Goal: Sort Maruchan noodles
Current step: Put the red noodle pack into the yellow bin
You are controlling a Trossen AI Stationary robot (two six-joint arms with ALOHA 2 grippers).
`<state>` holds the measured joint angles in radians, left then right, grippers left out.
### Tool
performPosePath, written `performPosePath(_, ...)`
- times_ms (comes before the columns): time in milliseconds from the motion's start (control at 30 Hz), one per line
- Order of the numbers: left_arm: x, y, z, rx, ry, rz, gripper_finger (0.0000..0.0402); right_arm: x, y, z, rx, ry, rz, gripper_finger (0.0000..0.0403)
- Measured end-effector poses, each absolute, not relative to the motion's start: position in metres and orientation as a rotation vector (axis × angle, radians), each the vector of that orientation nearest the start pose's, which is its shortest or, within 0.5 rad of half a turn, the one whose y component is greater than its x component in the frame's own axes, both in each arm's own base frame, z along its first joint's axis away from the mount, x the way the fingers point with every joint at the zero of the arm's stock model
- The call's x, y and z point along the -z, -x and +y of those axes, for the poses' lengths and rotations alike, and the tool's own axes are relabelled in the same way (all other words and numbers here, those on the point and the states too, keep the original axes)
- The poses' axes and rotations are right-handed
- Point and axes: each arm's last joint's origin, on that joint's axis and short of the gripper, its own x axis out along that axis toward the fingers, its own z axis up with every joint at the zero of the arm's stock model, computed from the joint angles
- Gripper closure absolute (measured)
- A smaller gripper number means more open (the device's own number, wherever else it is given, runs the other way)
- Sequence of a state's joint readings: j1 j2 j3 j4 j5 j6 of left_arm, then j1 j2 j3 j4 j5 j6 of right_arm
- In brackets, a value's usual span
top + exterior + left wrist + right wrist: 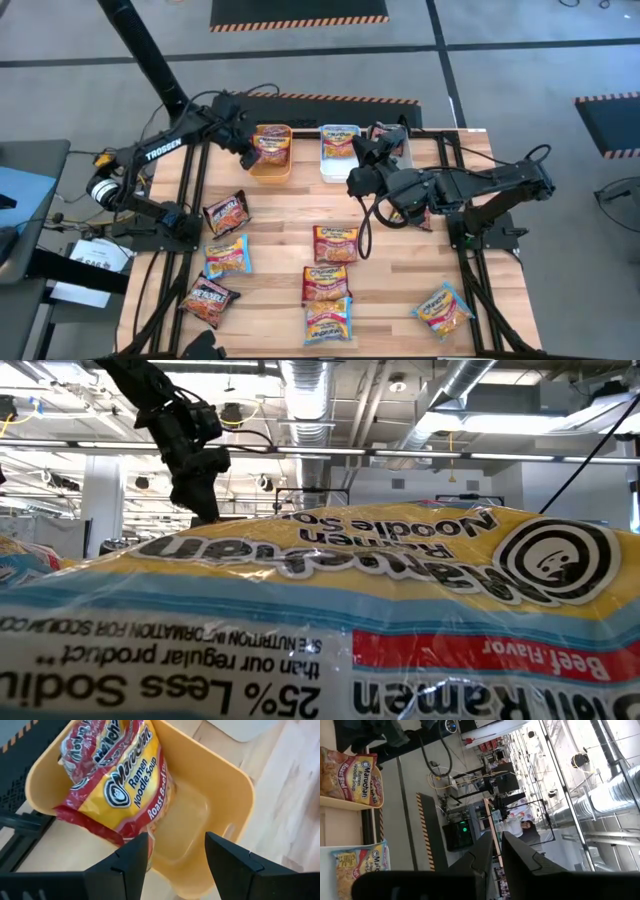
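An orange bin [272, 168] at the table's far side holds two red-and-yellow Maruchan noodle packets [120, 780]. One packet leans on the bin's wall and sticks up over its rim [215, 785]. My left gripper [175, 845] hangs open just above that bin [250, 152], one finger beside the packet's lower corner. Whether it touches the packet, I cannot tell. The white bin [339, 168] holds a blue packet [339, 145]. My right gripper [497, 840] is held high over the far side [372, 140], level and shut, with nothing in it. Several packets lie flat on the table [336, 243].
Loose packets lie at the left [226, 212], [228, 256], [209, 300], in the middle [327, 284], [328, 320] and at the near right [442, 310]. One blue packet [320, 610] fills the low view. A grey bin [404, 148] is half hidden under my right arm.
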<state>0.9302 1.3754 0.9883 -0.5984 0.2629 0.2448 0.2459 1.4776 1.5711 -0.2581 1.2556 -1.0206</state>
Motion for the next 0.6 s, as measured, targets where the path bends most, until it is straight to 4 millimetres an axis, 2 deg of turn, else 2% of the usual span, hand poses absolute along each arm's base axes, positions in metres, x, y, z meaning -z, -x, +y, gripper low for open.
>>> performPosePath(400, -0.239, -0.17, 0.218, -0.585, 0.348, 0.866, 0.0221, -0.436, -0.307, 0.049, 0.861, 1.042, 0.632, 0.0337)
performPosePath(600, -0.221, -0.178, 0.226, -0.564, 0.392, 0.901, 0.0221, -0.436, -0.307, 0.049, 0.861, 1.042, 0.632, 0.0337)
